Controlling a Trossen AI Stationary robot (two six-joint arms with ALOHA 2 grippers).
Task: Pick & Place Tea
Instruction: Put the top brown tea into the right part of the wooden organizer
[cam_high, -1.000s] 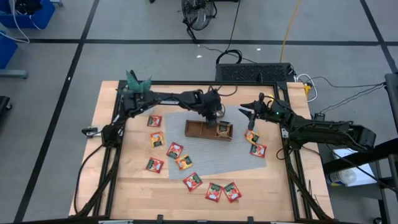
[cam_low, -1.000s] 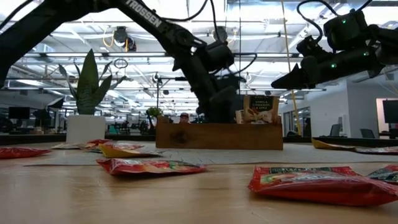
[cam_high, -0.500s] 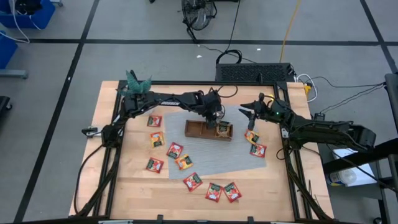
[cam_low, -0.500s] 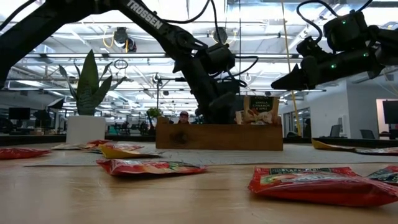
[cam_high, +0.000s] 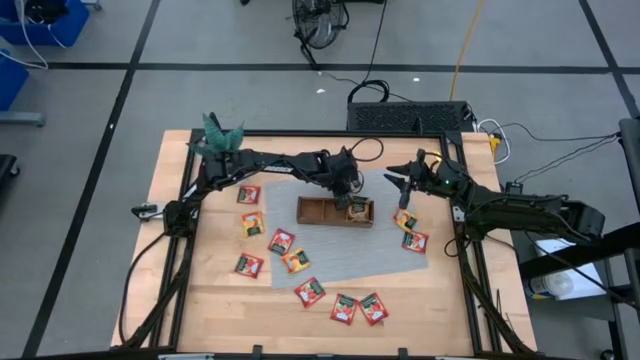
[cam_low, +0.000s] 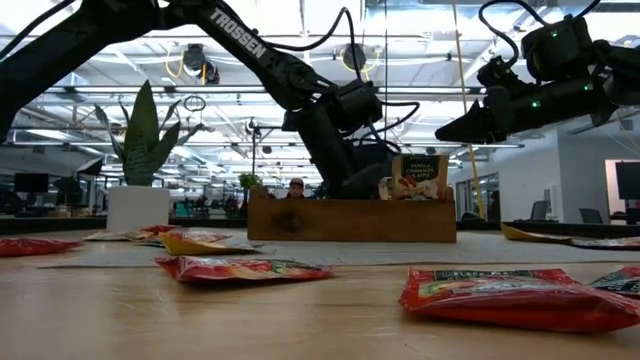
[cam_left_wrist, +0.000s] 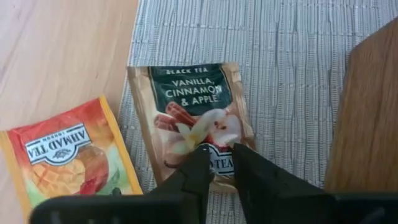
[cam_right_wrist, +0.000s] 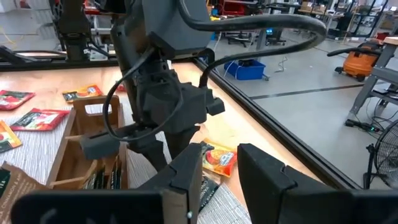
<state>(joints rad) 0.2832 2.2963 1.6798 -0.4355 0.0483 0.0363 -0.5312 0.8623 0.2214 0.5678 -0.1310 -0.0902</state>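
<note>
The table (cam_high: 200, 300) is pale, smooth, matt wood. On it lies a grey mat (cam_left_wrist: 292, 74) of woven, ribbed cloth. The tray (cam_low: 350, 218) is darker brown wood with a dull finish. The tea sachets (cam_left_wrist: 189, 112) look like printed foil or coated paper, slightly glossy and creased. The arms (cam_low: 250, 50) and the left gripper (cam_left_wrist: 217, 163) are matt black, seemingly plastic.

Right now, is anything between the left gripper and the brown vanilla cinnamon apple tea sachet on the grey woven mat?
Nothing visible does. The left gripper points straight at the brown tea sachet. The orange-red sachet and the brown wooden tray flank it, neither in between.
</note>
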